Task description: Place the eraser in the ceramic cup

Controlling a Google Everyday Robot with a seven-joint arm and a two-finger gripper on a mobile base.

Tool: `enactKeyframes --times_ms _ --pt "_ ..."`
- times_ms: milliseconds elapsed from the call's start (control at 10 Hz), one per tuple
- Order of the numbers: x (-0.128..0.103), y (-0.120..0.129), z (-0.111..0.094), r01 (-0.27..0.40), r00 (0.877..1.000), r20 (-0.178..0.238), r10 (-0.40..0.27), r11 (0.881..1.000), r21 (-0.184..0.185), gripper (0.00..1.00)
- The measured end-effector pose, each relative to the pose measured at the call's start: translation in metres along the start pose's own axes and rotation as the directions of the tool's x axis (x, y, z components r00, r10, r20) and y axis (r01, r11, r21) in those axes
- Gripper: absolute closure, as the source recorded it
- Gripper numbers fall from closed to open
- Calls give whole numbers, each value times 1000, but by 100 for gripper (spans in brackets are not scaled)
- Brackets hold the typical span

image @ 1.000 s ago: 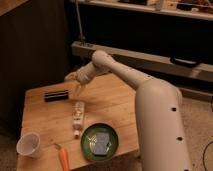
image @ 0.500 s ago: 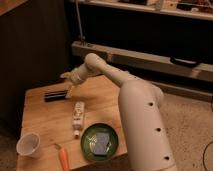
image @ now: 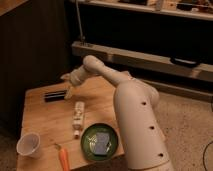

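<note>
The eraser point(image: 54, 95) is a long black block lying flat near the far left edge of the wooden table point(image: 42, 118). The ceramic cup point(image: 28, 144) is white and stands upright at the table's front left corner. My gripper point(image: 68, 89) hangs at the end of the white arm just right of the eraser's right end, a little above the table.
A white bottle-like tube point(image: 78, 118) lies in the middle of the table. A dark green plate point(image: 88, 149) with a grey-blue object on it sits at the front right. An orange carrot point(image: 64, 158) lies at the front edge. A metal rack stands behind.
The gripper has moved left and down toward the eraser's right end. The eraser, cup and other objects have not moved.
</note>
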Motion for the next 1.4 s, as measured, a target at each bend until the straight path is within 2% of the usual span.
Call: enactKeyframes --times_ms 300,800,900,1200,1300,1400 --pt "15 -3 21 -21 999 -35 20 1000 -10 20" --pt "38 -2 63 -70 996 -48 69 997 -21 20" --pt "40 -2 66 -84 996 -45 83 996 -20 24" --pt "44 -1 77 -120 992 -32 119 992 -39 55" --pt "41 -1 73 -120 992 -39 118 991 -62 69" --pt "38 -2 67 -113 993 -49 109 991 -75 77"
